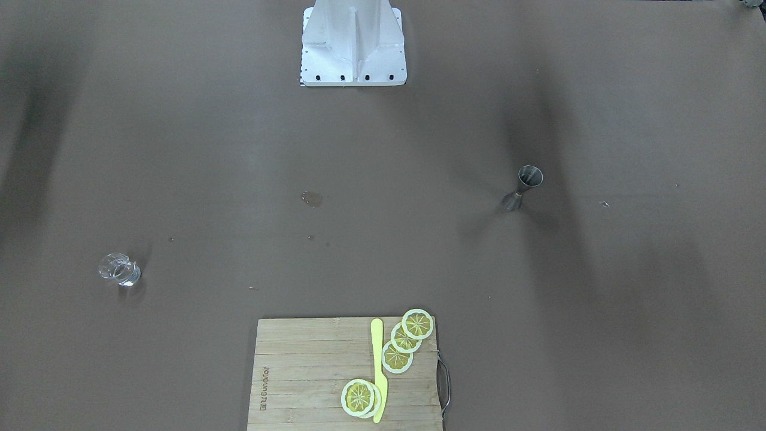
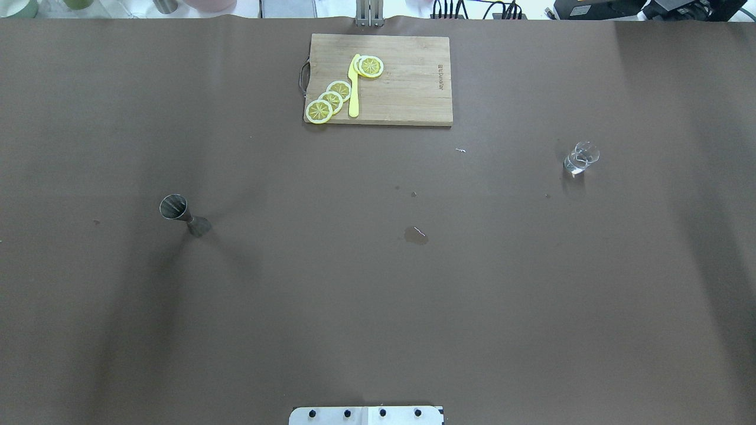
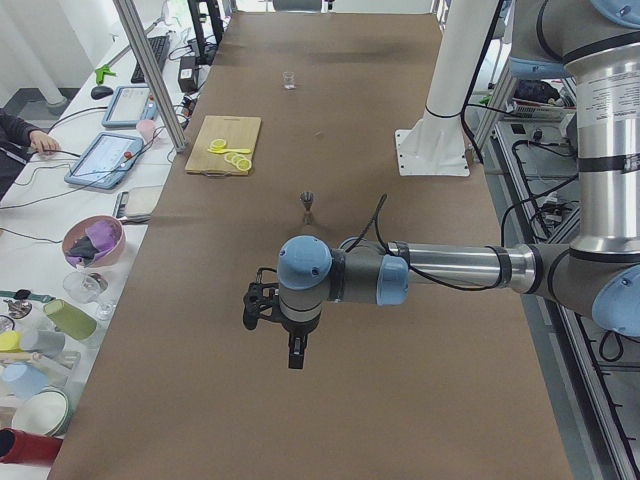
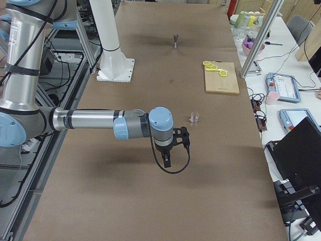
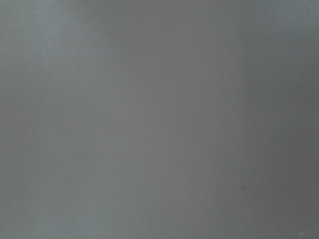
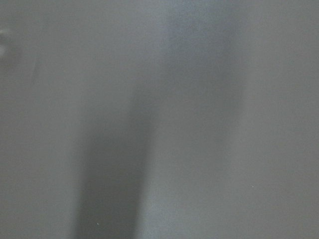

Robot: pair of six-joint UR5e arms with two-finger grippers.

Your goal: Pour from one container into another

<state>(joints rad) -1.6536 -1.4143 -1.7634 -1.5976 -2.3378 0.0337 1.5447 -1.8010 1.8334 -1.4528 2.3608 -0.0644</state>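
Observation:
The small clear glass cup [image 1: 119,269] [image 2: 580,157] [image 4: 194,117] stands upright on the brown table, on the robot's right side. The steel hourglass jigger [image 1: 523,188] [image 2: 184,215] [image 3: 308,204] stands upright on the robot's left side. My left gripper [image 3: 295,355] hangs above the table's left end, well short of the jigger. My right gripper [image 4: 167,161] hangs above the right end, a little short of the glass. Both show only in the side views, so I cannot tell if they are open or shut. Both wrist views show only bare table.
A wooden cutting board [image 2: 407,88] [image 1: 311,377] with lemon slices [image 2: 331,100] and a yellow knife [image 2: 354,85] lies at the far middle edge. A small wet spot [image 2: 416,235] marks the table's centre. The white robot base [image 1: 353,45] stands at the near edge.

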